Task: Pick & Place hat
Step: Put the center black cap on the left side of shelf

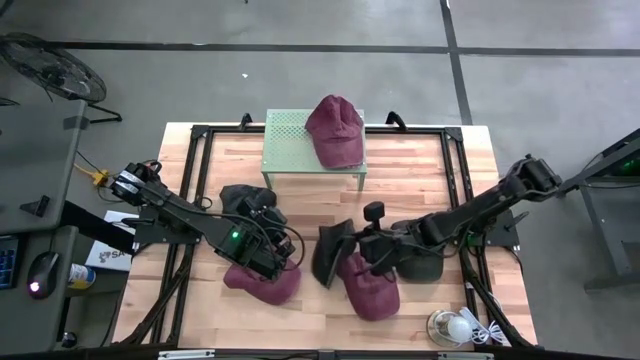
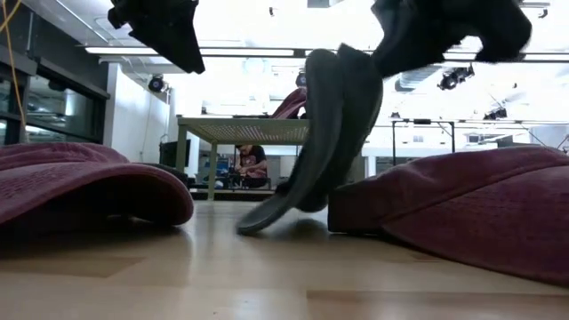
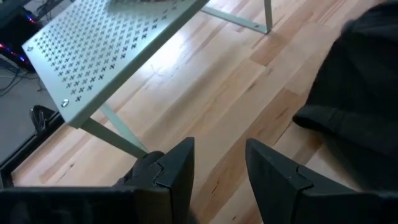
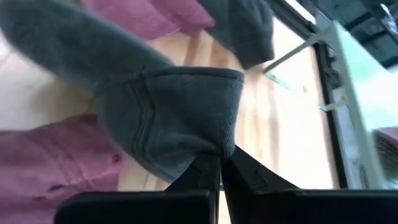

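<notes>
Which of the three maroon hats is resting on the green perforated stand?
The maroon hat on the stand, at the table's far edge. The other two maroon hats lie on the wooden table.

Grey hat [image 1: 331, 253] held in the right gripper above table centre, maroon hats [image 1: 372, 290] beside it

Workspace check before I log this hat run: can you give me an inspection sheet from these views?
Surface: wooden table, bare boards between items.
Job's things: maroon hat on the green perforated stand; maroon hat under the left arm; maroon hat by the right arm; dark grey hat lifted off the table; black hat lying behind the left arm.
Clutter: light bulb at the near right corner.
Grippers: left gripper open, empty, above the table; right gripper shut on the dark grey hat.
Cables: white cord beside the bulb.
Surroundings: person seated far behind the table.
</notes>
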Controlling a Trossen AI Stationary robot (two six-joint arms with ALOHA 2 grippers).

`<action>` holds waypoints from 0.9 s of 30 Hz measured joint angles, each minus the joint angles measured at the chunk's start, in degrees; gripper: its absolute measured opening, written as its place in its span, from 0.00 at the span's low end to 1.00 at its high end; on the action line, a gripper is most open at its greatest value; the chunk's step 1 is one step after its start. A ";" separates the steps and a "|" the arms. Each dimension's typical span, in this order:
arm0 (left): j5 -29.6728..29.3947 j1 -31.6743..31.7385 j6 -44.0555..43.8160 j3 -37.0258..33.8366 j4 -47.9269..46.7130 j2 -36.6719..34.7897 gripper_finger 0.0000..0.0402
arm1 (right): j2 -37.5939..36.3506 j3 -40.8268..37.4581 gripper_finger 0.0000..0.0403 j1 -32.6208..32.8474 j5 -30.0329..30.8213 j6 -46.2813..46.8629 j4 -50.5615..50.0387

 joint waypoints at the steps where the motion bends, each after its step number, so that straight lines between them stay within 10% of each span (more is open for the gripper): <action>1: -0.12 0.00 0.51 0.00 0.46 0.00 0.35 | 0.00 1.21 0.00 -0.04 0.93 1.11 -1.36; 27: -2.43 -0.04 21.02 0.05 26.41 -1.03 0.35 | 0.00 14.32 0.00 -0.26 9.08 7.89 -3.63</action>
